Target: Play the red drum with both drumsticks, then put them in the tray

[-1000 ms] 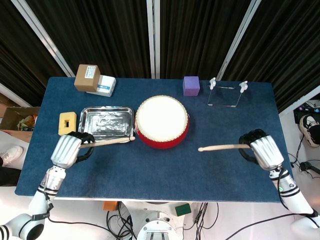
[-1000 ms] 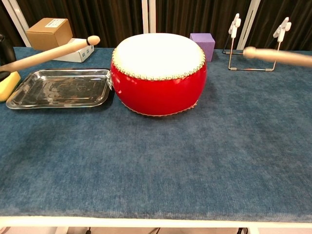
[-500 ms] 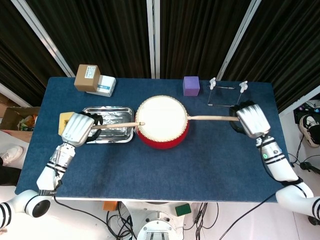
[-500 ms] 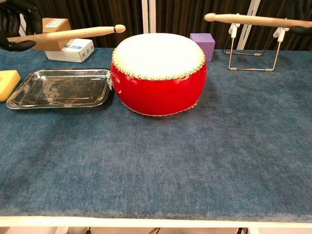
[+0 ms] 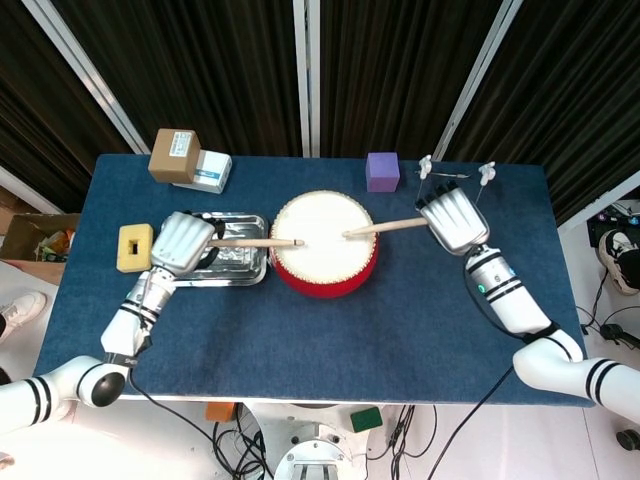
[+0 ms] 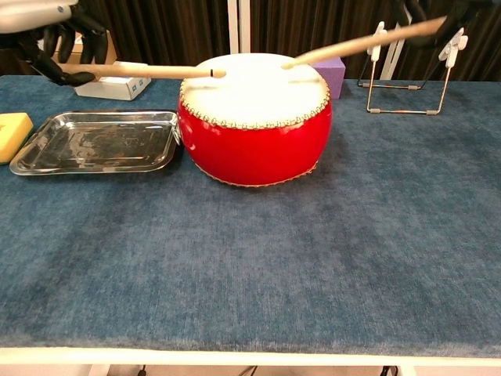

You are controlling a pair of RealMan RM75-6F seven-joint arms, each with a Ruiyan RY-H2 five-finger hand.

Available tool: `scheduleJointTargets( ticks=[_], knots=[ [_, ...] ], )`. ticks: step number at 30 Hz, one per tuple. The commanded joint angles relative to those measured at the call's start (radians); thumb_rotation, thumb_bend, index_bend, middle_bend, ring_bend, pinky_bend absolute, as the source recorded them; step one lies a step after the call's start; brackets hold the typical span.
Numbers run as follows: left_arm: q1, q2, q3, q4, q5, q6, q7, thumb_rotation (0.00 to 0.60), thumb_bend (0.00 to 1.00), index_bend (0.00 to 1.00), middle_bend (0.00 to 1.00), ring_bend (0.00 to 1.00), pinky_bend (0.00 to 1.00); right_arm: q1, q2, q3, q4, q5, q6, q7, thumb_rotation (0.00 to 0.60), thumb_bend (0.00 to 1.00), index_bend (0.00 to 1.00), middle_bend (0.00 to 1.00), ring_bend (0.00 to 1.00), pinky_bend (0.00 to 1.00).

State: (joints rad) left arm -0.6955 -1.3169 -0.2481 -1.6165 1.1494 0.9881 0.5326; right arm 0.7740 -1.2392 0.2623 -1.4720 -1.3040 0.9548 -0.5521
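Observation:
The red drum (image 5: 325, 245) (image 6: 254, 145) with its white skin stands mid-table. My left hand (image 5: 182, 241) (image 6: 55, 39) grips a wooden drumstick (image 5: 255, 243) (image 6: 149, 72) above the silver tray (image 5: 215, 270) (image 6: 94, 141); its tip reaches over the drum's left part. My right hand (image 5: 453, 220) (image 6: 458, 12) holds the other drumstick (image 5: 385, 227) (image 6: 360, 43), slanting down with its tip over the drumhead's right centre. Whether either tip touches the skin I cannot tell.
A yellow sponge block (image 5: 134, 247) (image 6: 13, 129) lies left of the tray. A cardboard box (image 5: 174, 155) and white box (image 5: 207, 172) sit at the back left, a purple cube (image 5: 382, 171) (image 6: 327, 70) and a wire stand (image 5: 455, 188) (image 6: 407, 70) at the back right.
Both hands have swung inward from the table's front toward the drum. The stick tips moved from beside the drum to over its skin, the right stick now tilting downward.

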Motion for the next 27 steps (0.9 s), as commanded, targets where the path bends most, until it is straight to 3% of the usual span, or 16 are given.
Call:
scheduleJointTargets(
  ticks=[1,6,13,16,22,27],
  knots=[
    [-0.072,-0.074,0.020,0.075,-0.081,-0.045,0.136,0.600,0.66,0.68,0.65,0.57,0.54,-0.016,0.070,0.054,-0.083,0.030,0.075,0.044,0.600,0.92,0.79,0.72,0.43,0.44],
    [-0.090,-0.094,0.009,0.061,-0.140,-0.010,0.170,0.600,0.66,0.68,0.65,0.57,0.54,-0.019,0.097,0.049,-0.112,0.045,0.071,0.061,0.600,0.92,0.79,0.72,0.43,0.44],
    [-0.045,0.018,-0.015,-0.091,-0.079,0.102,0.100,0.600,0.66,0.68,0.65,0.57,0.53,0.041,-0.010,-0.044,0.000,0.076,-0.049,-0.061,0.600,0.92,0.79,0.71,0.43,0.44],
    [-0.048,0.038,-0.011,-0.109,-0.073,0.106,0.110,0.600,0.66,0.68,0.65,0.57,0.53,0.055,-0.035,-0.061,0.026,0.092,-0.057,-0.117,0.600,0.92,0.79,0.71,0.43,0.43],
    [-0.103,-0.028,0.029,-0.033,-0.139,0.032,0.174,0.600,0.66,0.68,0.65,0.57,0.53,0.026,0.019,-0.007,-0.056,0.080,0.052,-0.033,0.600,0.92,0.79,0.71,0.43,0.43],
    [-0.138,-0.075,0.054,0.021,-0.207,0.008,0.243,0.600,0.66,0.68,0.65,0.57,0.53,0.014,0.066,0.005,-0.097,0.068,0.073,0.021,0.600,0.92,0.79,0.71,0.43,0.43]
  ],
)
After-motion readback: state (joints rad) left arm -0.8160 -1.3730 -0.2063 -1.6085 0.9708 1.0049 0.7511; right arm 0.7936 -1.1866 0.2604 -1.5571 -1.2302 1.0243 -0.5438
